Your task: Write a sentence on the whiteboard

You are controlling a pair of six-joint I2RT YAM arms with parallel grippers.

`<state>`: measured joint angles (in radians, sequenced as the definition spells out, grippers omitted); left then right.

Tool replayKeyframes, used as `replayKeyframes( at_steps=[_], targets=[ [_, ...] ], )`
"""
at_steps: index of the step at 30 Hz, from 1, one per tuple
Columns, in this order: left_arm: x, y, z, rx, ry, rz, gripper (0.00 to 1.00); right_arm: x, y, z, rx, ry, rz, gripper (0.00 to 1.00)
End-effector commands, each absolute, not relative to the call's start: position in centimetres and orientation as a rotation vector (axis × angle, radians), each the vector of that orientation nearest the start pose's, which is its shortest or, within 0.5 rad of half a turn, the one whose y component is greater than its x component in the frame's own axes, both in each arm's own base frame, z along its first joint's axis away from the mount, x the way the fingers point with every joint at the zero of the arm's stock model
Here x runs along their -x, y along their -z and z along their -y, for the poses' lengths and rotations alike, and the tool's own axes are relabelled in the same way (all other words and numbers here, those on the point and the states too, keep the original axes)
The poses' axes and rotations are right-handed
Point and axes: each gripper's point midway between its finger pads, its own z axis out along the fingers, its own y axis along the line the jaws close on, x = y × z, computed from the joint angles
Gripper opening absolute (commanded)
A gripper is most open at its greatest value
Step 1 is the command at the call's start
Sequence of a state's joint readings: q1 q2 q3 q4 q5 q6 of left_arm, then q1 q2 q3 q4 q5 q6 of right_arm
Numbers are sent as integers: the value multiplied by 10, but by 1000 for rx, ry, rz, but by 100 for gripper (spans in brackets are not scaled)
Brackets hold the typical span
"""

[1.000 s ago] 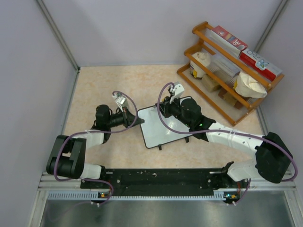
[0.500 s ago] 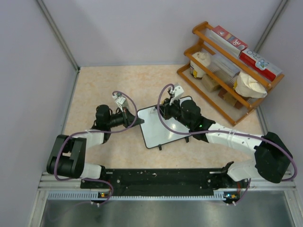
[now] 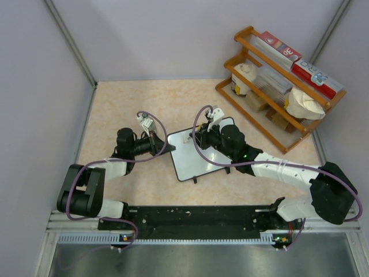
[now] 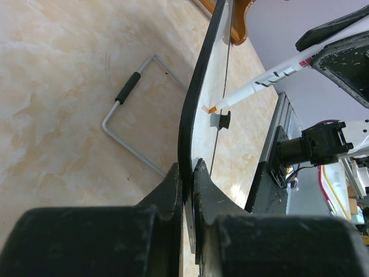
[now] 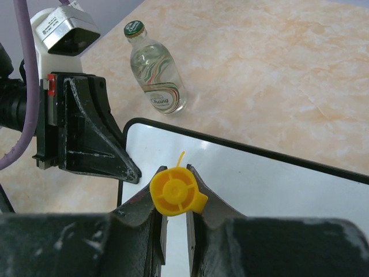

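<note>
The whiteboard [image 3: 196,163] stands askew on the beige table [image 3: 127,98], near its middle and between the two arms. The left gripper [image 3: 168,148] is closed tight on the board's black left edge, one finger on each face. The right gripper [image 3: 199,137] reaches over the board's far end, its jaws nearly together around a white marker [image 4: 265,81] with a yellow end; the orange tip touches the white surface. A short thin orange stroke [image 5: 181,157] shows there. A glass bottle [image 5: 155,72] stands beyond the board's corner, and a wooden rack [image 3: 277,75] sits far right.
</note>
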<state>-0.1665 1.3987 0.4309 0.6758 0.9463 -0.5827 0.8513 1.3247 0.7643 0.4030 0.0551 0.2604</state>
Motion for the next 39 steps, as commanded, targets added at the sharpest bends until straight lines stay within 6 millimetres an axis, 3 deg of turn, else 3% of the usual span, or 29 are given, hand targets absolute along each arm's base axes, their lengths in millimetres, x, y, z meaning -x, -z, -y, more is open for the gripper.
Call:
replayKeyframes(
  at_steps=[1,17,24,31,39],
  targets=[
    [-290,-127,199,-358,1254,-1886,0,-280,-200,-327,502,-752,-1751,0],
    [-291,-127,199,-359,1260,-1885,0,-278,-211,-344,494,-849,-1724,0],
    [-291,-126,199,-357,1261,-1890,0,-283,-217,-341,439,-848,-1720,0],
    [-291,-125,199,-358,1260,-1890,0,-278,-231,-344,427,-894,-1698,0],
    [-291,-125,199,-357,1258,-1891,0,-274,-260,-325,359,-925,-1622,0]
  ],
)
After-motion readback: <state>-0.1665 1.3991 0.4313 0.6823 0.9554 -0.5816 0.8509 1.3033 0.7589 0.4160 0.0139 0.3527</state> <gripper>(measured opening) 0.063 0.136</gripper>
